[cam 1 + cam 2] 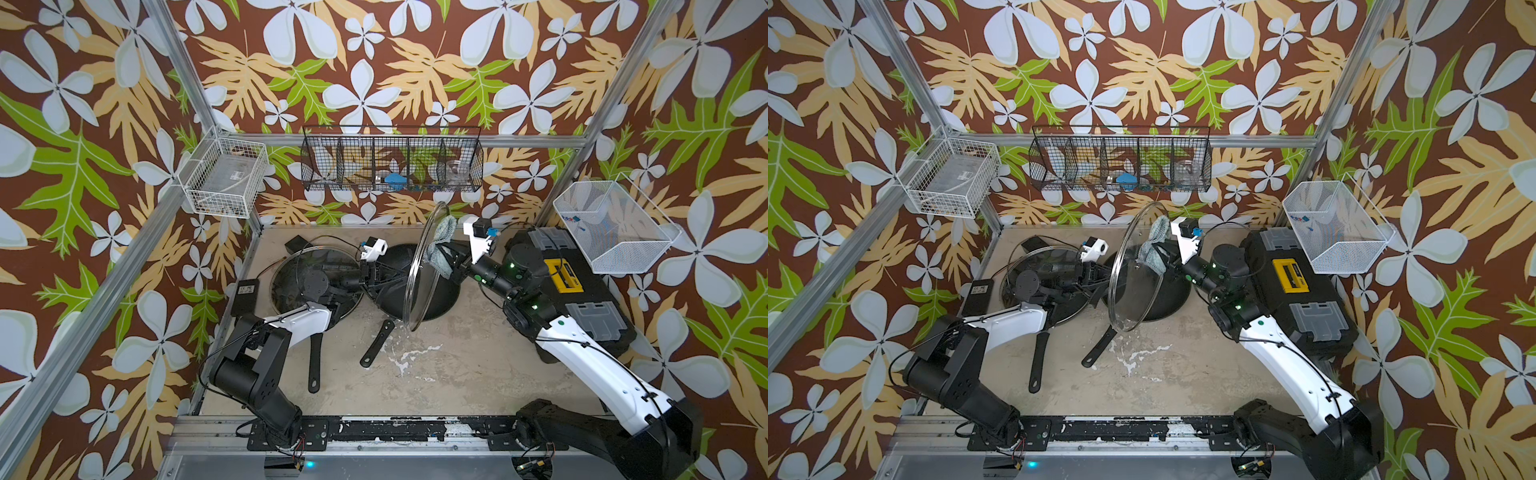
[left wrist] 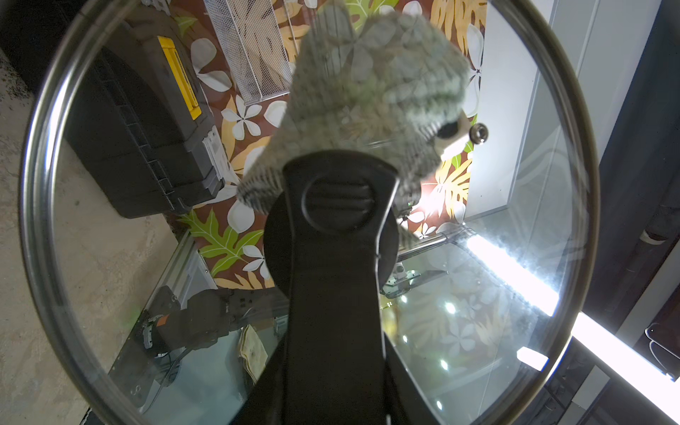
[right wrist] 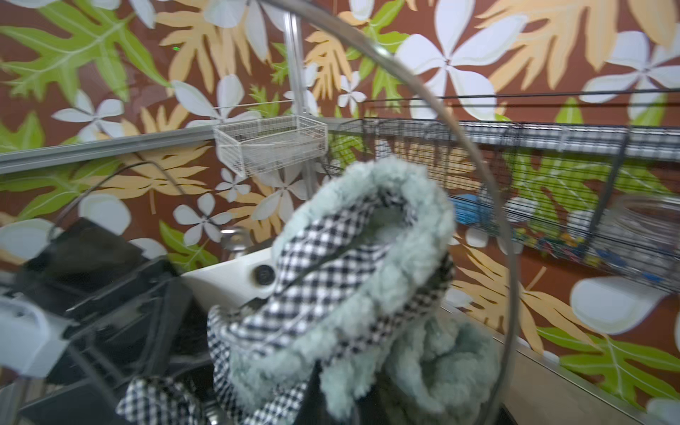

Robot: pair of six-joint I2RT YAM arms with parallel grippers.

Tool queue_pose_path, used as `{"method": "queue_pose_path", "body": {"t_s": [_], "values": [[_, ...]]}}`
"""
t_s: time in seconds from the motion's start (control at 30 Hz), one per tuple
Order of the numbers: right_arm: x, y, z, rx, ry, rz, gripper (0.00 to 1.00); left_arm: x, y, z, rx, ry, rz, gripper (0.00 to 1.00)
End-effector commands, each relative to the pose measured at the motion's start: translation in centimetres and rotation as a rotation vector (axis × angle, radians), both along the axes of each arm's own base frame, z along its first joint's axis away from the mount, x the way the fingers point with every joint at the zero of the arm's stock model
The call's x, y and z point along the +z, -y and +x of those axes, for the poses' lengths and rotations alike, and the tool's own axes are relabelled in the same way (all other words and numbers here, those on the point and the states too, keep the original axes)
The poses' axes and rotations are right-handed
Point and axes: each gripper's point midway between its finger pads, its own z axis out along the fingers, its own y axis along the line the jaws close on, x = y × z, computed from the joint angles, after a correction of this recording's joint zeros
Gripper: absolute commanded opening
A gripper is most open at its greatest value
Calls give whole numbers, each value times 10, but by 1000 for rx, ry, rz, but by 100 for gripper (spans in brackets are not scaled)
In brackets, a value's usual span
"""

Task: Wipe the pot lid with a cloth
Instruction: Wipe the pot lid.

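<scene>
The glass pot lid (image 1: 417, 301) (image 1: 1133, 299) stands on edge above the middle of the table in both top views. My left gripper (image 1: 395, 276) (image 1: 1100, 276) is shut on its black handle (image 2: 336, 198). The pale grey-teal cloth (image 1: 441, 253) (image 1: 1153, 246) is bunched in my right gripper (image 1: 453, 257) (image 1: 1165, 255), which is shut on it. The cloth (image 2: 368, 92) lies against the upper part of the glass on the side away from the handle. In the right wrist view the cloth (image 3: 368, 276) hides the jaws, and the lid's rim (image 3: 493, 206) curves beside it.
A black pan (image 1: 440, 299) sits under the lid, its handle (image 1: 376, 345) pointing forward. Left of it a second pan (image 1: 316, 365) carries another glass lid (image 1: 291, 274). A black toolbox (image 1: 569, 286) fills the right side. A power adapter (image 1: 245, 297) lies at left. Wire baskets (image 1: 390, 166) hang on the walls.
</scene>
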Motion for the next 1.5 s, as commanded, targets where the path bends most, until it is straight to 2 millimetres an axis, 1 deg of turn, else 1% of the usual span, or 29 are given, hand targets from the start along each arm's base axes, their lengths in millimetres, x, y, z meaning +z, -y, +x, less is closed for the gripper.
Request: {"method": "queue_pose_path", "body": {"t_s": [0.0,0.1,0.2,0.23,0.27,0.37,0.43,0.53,0.6,0.73,0.8,0.87,0.93,1.0,1.1,1.27,1.4,1.47], "values": [[4,-23,-40,142,69,-48,0,42,-15,-25,36,296,-162,0],[5,-39,-78,263,108,-49,0,43,-16,-24,39,296,-162,0],[-2,-51,-110,381,133,-62,0,42,-17,-24,40,295,-162,0],[-3,-51,-111,383,134,-65,0,42,-17,-24,40,295,-162,0],[-6,-51,-108,369,128,-71,0,43,-17,-24,40,297,-163,0],[-11,-42,-74,190,103,-93,0,43,-17,-25,39,298,-163,0],[-12,-33,-51,112,82,-86,0,44,-17,-26,39,303,-165,0],[-15,-17,-16,29,43,-52,0,46,-18,-26,39,304,-167,0],[-18,-1,11,-42,5,-12,0,46,-18,-27,39,305,-168,0],[-28,25,56,-158,-60,25,0,47,-18,-28,39,308,-170,0],[-32,37,76,-210,-88,30,0,48,-18,-28,38,310,-170,0],[-37,45,90,-244,-116,29,0,48,-19,-28,38,313,-172,0],[-39,49,96,-256,-131,21,0,48,-19,-29,38,313,-172,0],[-36,44,88,-214,-118,12,0,48,-18,-28,37,311,-171,0],[-30,28,61,-91,-92,19,0,48,-19,-29,37,313,-173,0],[-23,-9,0,58,-12,-57,0,49,-19,-29,37,315,-174,0],[-17,-29,-49,186,33,-71,0,49,-19,-28,38,312,-176,0],[-20,-38,-76,262,44,-72,0,50,-19,-29,39,313,-176,0]]}}
